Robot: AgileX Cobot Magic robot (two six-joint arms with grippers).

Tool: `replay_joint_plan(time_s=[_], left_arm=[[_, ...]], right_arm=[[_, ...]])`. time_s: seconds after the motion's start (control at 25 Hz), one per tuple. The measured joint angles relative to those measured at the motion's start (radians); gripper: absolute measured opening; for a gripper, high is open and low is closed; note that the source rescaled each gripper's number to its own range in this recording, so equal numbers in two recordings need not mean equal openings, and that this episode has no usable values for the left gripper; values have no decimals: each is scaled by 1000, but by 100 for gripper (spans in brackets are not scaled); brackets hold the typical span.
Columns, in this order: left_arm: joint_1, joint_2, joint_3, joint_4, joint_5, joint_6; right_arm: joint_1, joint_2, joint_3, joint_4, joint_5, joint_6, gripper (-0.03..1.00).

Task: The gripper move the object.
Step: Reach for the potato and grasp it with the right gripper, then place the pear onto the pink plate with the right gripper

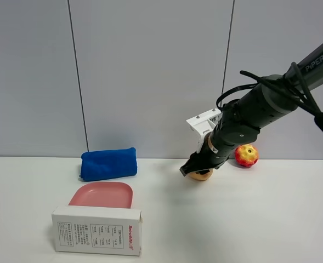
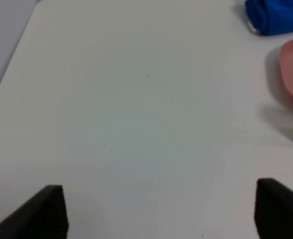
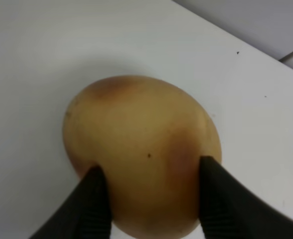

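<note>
The object (image 1: pixel 202 175), a tan-orange egg-shaped lump with a brownish blotch, sits at table level right of centre near the back. My right gripper (image 1: pixel 196 169), a black claw on a dark cable-wrapped arm with a white bracket (image 1: pixel 203 123), reaches down from the right and is shut on it. In the right wrist view the object (image 3: pixel 141 149) takes up the middle and lower part of the frame, and the gripper (image 3: pixel 151 172) has a black finger pressed on each side of it. My left gripper (image 2: pixel 161 211) is open and empty over bare table. It does not show in the high view.
A red-and-yellow apple (image 1: pixel 246 155) stands just right of the object. A blue folded cloth (image 1: pixel 108 163) lies at the back left, a pink dish (image 1: pixel 102 195) in front of it, and a white box (image 1: pixel 97 230) stands at the front left. The white table (image 1: pixel 249 219) ends at a grey wall.
</note>
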Motion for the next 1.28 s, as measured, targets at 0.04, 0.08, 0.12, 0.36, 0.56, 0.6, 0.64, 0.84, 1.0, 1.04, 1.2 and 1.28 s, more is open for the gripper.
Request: replay_joint_plan(time_s=[0.04,0.08,0.12,0.36,0.56,0.6,0.64,0.84,1.0,1.04,1.2,1.28], left_arm=[[0,0,0,0,0,0],[0,0,0,0,0,0],[0,0,0,0,0,0],[0,0,0,0,0,0],[0,0,0,0,0,0],[0,0,0,0,0,0],[0,0,0,0,0,0],[0,0,0,0,0,0],[0,0,0,0,0,0],[0,0,0,0,0,0],[0,0,0,0,0,0],[0,0,0,0,0,0]], right_arm=[[0,0,0,0,0,0,18],[0,0,0,0,0,0,12],[0,0,0,-1,0,0,5],[0,-2,0,1,1,-1,1],[11,-31,0,14,36,-1,1],[15,-48,0,23,48,-1,1],[19,-68,0,33,60,-1,1],[99,-191,0,102,87,-35,0],[200,-233,-19,155,89,-132,0],[230,-233,-35,176,91,-156,0],[308,-218,-124,354,95,-288,0],[323,-202,-180,473,117,-369,0]])
